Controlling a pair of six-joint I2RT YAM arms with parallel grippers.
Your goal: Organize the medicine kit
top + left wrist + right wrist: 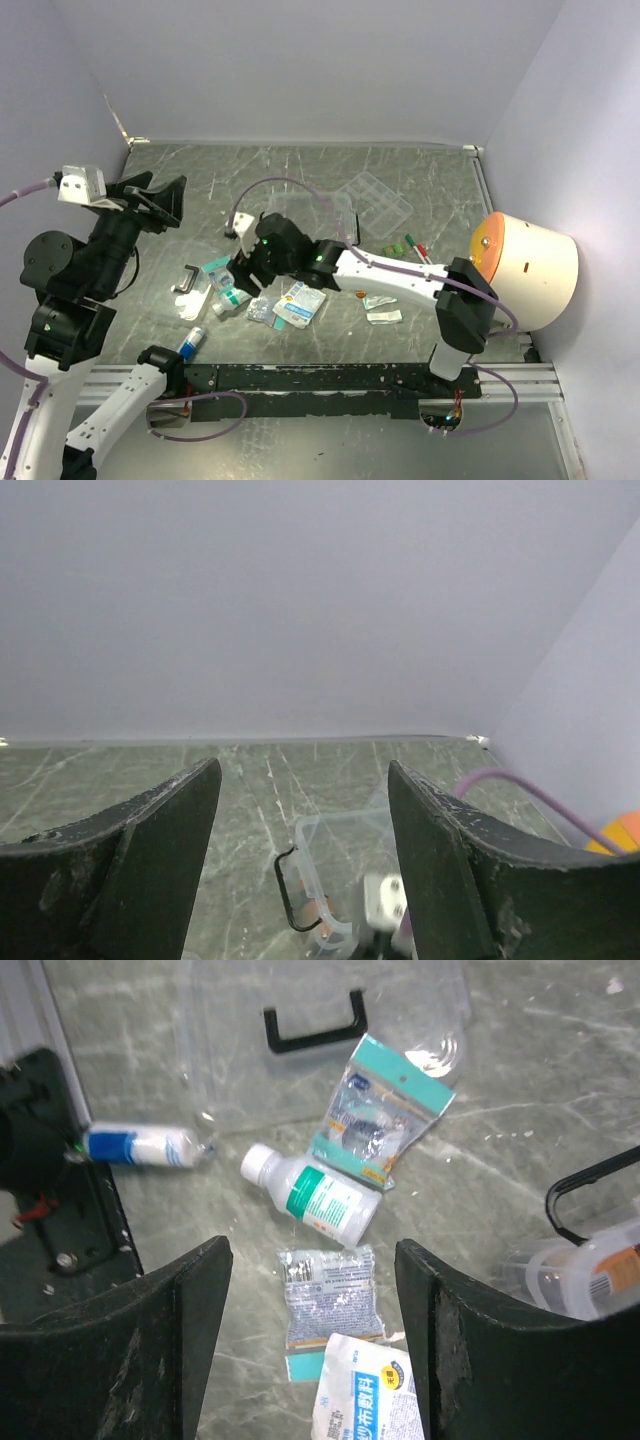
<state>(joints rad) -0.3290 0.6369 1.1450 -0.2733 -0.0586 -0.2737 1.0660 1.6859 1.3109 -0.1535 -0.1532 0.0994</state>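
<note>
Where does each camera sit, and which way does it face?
Top external: above and behind, looking down on the table; left arm and right arm show.
Left wrist: raised, facing the back wall over the medicine kit; open jaws show.
Right wrist: low, looking down at a white bottle; open jaws show.
Shared: all see the medicine kit.

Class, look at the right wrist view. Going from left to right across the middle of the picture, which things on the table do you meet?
From the left: blue-and-white tube → white bottle with a green label → medicine kit, cut off by the right edge.
</note>
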